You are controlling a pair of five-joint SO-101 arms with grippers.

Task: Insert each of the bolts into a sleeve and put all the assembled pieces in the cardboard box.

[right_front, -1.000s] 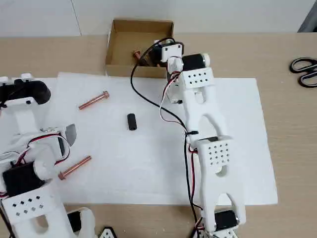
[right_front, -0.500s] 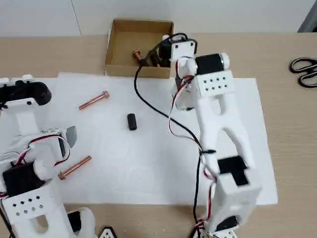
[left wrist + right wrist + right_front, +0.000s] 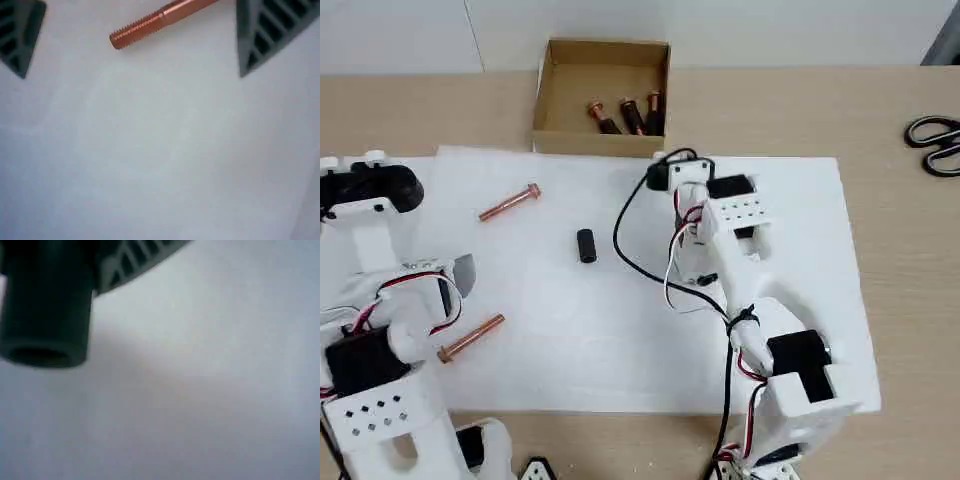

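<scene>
White foam sheet point(image 3: 620, 330): cardboard box point(image 3: 563, 95) holds three sleeved bolts point(image 3: 625, 115); left hand point(image 3: 132, 70) spread; right hand point(image 3: 117, 265) cannot tell.

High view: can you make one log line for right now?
cardboard box: three assembled pieces inside | white sheet: two loose bolts, one sleeve | left gripper: open over a bolt's threads | right arm: above sheet

No writing, number, label or sign can be read anywhere. The cardboard box point(image 3: 605, 44), the white foam sheet point(image 3: 620, 340) and the table point(image 3: 880, 100) beside the box show plain, unmarked surfaces.
</scene>
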